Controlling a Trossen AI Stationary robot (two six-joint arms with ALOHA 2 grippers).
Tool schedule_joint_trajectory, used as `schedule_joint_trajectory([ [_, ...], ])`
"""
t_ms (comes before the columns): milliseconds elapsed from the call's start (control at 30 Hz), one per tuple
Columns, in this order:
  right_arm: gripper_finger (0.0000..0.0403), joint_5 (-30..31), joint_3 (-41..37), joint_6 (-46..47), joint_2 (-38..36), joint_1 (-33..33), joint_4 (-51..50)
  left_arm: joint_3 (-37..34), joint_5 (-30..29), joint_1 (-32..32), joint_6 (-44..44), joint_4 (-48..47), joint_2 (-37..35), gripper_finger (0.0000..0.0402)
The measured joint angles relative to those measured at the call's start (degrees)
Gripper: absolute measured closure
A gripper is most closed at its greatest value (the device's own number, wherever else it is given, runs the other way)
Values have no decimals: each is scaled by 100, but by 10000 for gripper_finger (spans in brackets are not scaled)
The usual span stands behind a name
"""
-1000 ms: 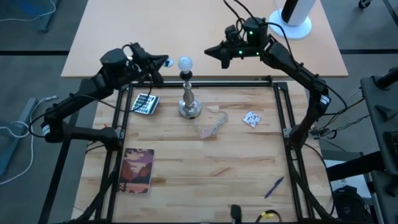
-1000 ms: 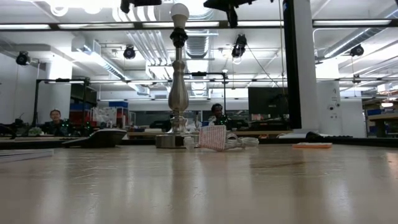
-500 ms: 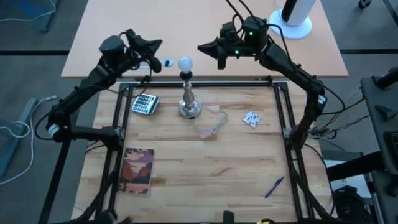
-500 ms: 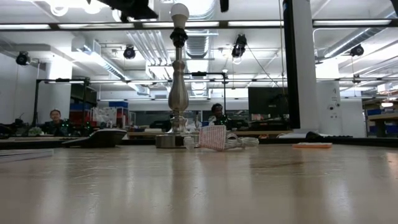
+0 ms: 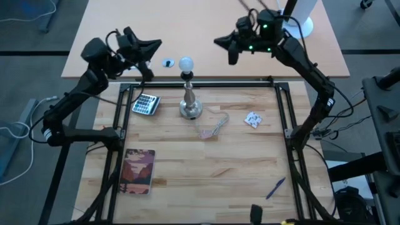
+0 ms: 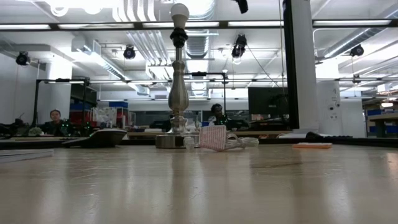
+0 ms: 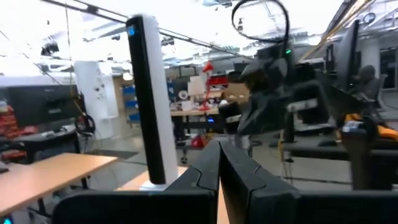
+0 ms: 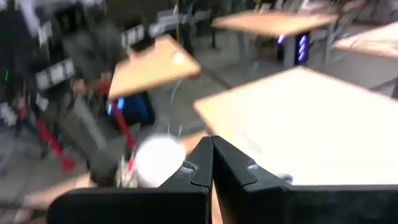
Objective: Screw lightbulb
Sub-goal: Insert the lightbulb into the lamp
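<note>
- The lightbulb (image 5: 186,63) sits upright in the socket on top of the silver lamp stand (image 5: 190,103).
- Left tool (image 5: 147,52) is off to one side of the bulb, not touching it, fingers pressed together.
- Right tool (image 5: 226,45) is on the opposite side, also apart, fingers pressed together.

Open air flanks the lightbulb (image 5: 185,63) atop the lamp stand (image 5: 190,100) near the table's (image 5: 206,181) far edge; both grippers hang well apart from it.
</note>
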Motion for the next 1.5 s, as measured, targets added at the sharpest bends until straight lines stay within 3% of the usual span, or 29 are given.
schedule_joint_trajectory([
  [367, 403, 28, -102, 36, 278, 439, 1082, -147, -13, -104, -55, -552, -235, 401],
  [467, 403, 195, -100, 299, 317, 420, 915, -197, -12, -104, -43, -681, -227, 401],
  [733, 403, -448, -227, -156, 345, 373, -332, -248, -12, -330, 209, -1446, -40, 401],
  [1033, 403, -414, -249, -183, 418, 386, -283, -270, -15, -371, 273, -1450, 192, 401],
  [1267, 403, -550, -554, -813, 422, 420, -270, -280, -11, -374, 472, -1707, 282, 401],
  [1500, 403, -558, -833, -509, 427, 482, 340, -280, -12, -472, 471, -1614, 412, 401],
])
